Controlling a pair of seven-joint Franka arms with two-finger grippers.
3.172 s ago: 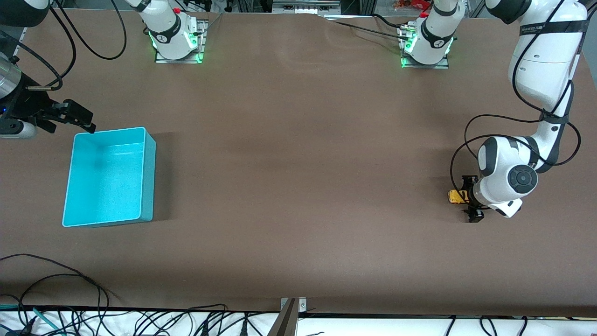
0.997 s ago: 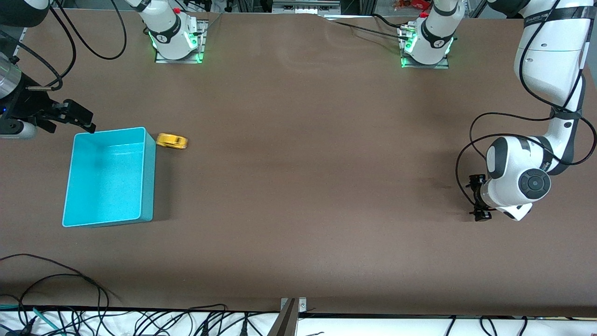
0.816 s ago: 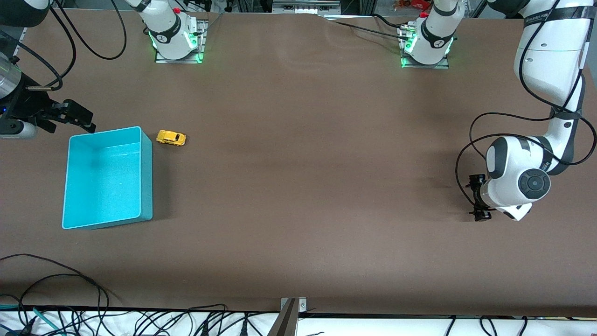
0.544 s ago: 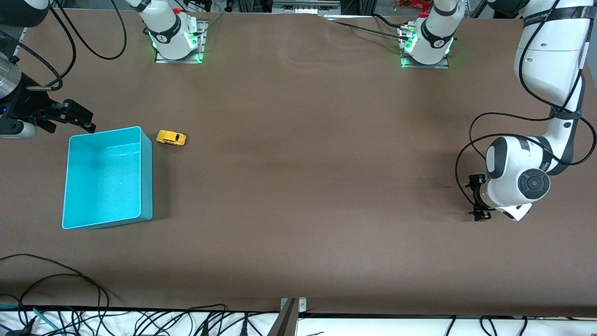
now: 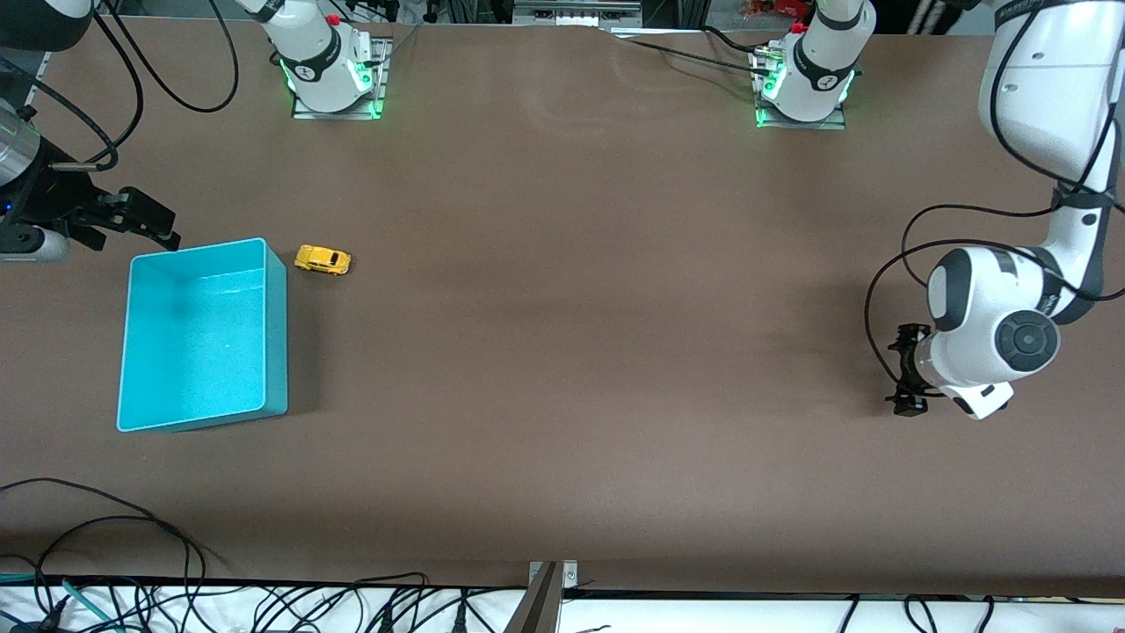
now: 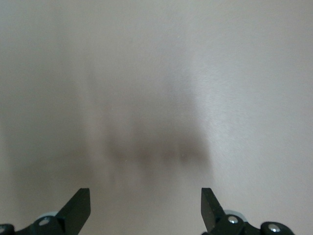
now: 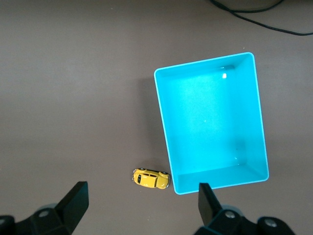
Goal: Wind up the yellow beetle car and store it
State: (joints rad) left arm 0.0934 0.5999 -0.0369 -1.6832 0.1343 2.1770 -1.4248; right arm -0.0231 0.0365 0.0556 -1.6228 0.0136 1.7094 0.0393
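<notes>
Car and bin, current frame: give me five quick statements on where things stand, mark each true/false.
1. The car sits on the table beside the bin. True.
2. The car is inside the bin. False: it is outside, on the table by the bin's wall.
3. The left pincer holds the car. False: it is open and empty, low at the left arm's end of the table.
4. The right pincer is open, up beside the bin. True.
5. The bin has something in it. False: it is empty.
</notes>
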